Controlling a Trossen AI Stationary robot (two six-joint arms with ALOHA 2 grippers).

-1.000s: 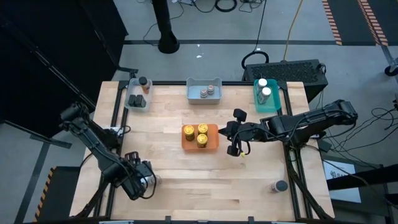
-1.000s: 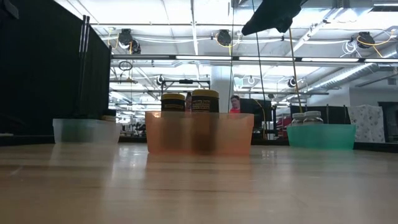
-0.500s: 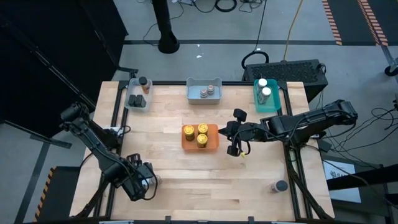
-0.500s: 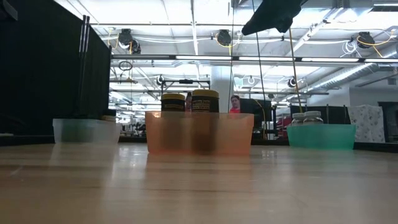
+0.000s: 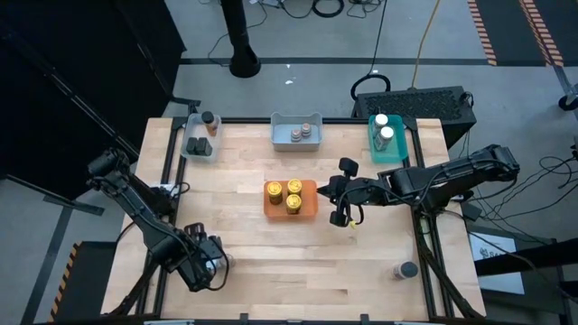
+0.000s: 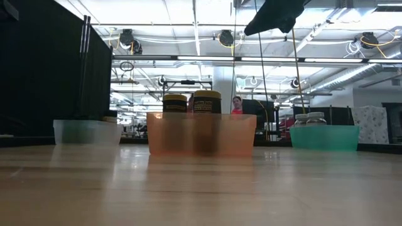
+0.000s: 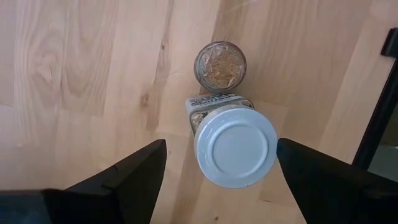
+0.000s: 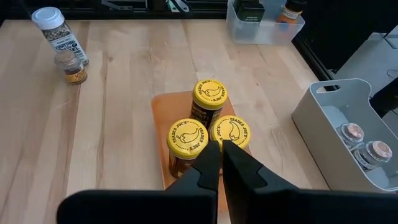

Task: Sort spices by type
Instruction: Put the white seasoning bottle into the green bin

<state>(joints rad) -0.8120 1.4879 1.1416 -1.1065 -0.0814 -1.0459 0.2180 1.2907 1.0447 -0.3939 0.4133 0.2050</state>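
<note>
Left gripper: my left gripper hovers over the near-left corner of the table; fingers spread wide, one to each side of a white-lidded jar, not touching it

Right gripper: my right gripper hangs just beside the orange tray, fingers pressed together, holding nothing

Target jar: the white-lidded jar stands upright; a smaller clear-lidded jar of tan spice is just beside it, perhaps touching; I cannot tell

Sorted so far: three yellow-lidded jars in the orange tray; two white-lidded ones in the teal tray; grey-lidded ones in the blue-grey tray; dark ones in the clear tray; one dark-lidded jar alone at the near-right corner

Handling: I judge the jar light, rigid, smooth-walled, likely glass and so breakable; slippery if pinched on the lid rim

Where to hold: I would close on the body just under the lid; the neighbour could tip
</note>
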